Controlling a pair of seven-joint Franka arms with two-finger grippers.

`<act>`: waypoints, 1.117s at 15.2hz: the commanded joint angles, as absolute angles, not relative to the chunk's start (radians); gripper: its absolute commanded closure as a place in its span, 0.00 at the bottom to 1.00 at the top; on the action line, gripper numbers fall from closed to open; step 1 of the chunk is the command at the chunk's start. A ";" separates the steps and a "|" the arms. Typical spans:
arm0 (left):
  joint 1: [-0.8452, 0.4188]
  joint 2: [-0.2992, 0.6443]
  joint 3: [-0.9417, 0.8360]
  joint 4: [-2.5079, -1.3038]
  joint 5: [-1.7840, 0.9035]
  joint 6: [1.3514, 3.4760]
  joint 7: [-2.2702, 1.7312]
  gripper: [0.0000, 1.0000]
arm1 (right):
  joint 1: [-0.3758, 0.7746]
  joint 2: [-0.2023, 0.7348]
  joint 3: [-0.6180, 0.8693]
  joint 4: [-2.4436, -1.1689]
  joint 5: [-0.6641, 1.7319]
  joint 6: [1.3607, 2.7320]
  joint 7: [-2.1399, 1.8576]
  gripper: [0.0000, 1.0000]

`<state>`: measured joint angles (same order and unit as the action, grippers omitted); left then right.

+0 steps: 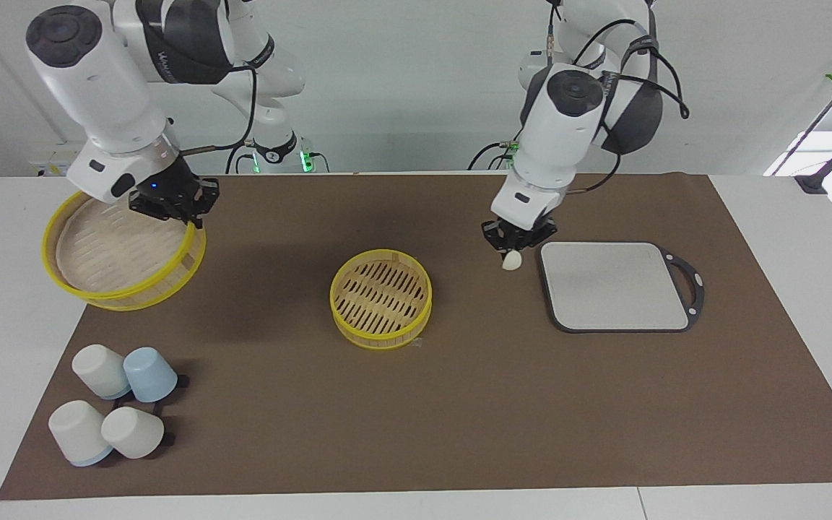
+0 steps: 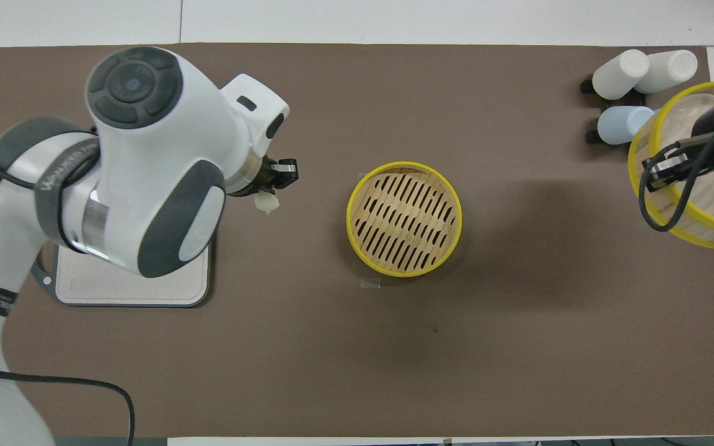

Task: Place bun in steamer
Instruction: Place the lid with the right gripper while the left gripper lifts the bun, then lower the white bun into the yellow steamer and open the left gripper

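Note:
The steamer point(image 1: 381, 297) is a round yellow-rimmed basket with a slatted floor, open and empty at the middle of the brown mat; it also shows in the overhead view point(image 2: 404, 218). My left gripper point(image 1: 514, 249) point(image 2: 272, 186) is shut on the cream-white bun point(image 1: 511, 261) point(image 2: 267, 202) and holds it over the mat between the grey board and the steamer. My right gripper point(image 1: 189, 221) point(image 2: 667, 171) is shut on the rim of the steamer lid point(image 1: 116, 256) point(image 2: 698, 204) and holds it tilted in the air over the mat's edge at the right arm's end.
The grey rectangular board point(image 1: 614, 285) point(image 2: 134, 286) lies bare toward the left arm's end. Several white and pale-blue cups point(image 1: 116, 401) point(image 2: 636, 80) lie at the right arm's end, farther from the robots than the steamer. A small clear scrap point(image 2: 370, 283) lies by the steamer.

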<state>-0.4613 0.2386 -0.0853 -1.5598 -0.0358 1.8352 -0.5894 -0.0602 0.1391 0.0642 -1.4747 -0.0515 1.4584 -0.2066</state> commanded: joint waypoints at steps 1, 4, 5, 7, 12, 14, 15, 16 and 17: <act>-0.582 0.319 -0.066 -1.505 -0.043 1.920 -0.727 0.90 | -0.101 0.062 0.077 -1.623 -0.040 1.526 -0.257 0.96; -0.679 0.403 -0.060 -1.491 -0.025 2.000 -0.817 0.90 | -0.121 0.011 0.077 -1.747 -0.041 1.621 -0.268 0.96; -0.718 0.452 -0.060 -1.468 0.023 2.040 -0.860 0.90 | -0.121 -0.009 0.075 -1.794 -0.041 1.655 -0.270 0.96; -0.744 0.503 -0.061 -1.471 0.072 2.116 -0.903 0.89 | -0.127 -0.040 0.075 -1.868 -0.041 1.704 -0.270 0.96; -0.756 0.566 -0.054 -1.503 0.130 2.255 -0.942 0.88 | -0.135 -0.041 0.075 -1.882 -0.041 1.713 -0.270 0.96; -0.753 0.566 -0.052 -1.526 0.133 2.275 -0.943 0.85 | -0.135 -0.043 0.075 -1.882 -0.041 1.713 -0.270 0.96; -0.756 0.566 -0.051 -1.529 0.133 2.275 -0.945 0.80 | -0.137 -0.041 0.075 -1.882 -0.041 1.713 -0.270 0.96; -0.758 0.565 -0.051 -1.535 0.135 2.275 -0.953 0.67 | -0.137 -0.041 0.075 -1.882 -0.041 1.713 -0.270 0.96; -0.759 0.563 -0.051 -1.540 0.141 2.273 -0.965 0.47 | -0.137 -0.043 0.075 -1.882 -0.041 1.713 -0.270 0.96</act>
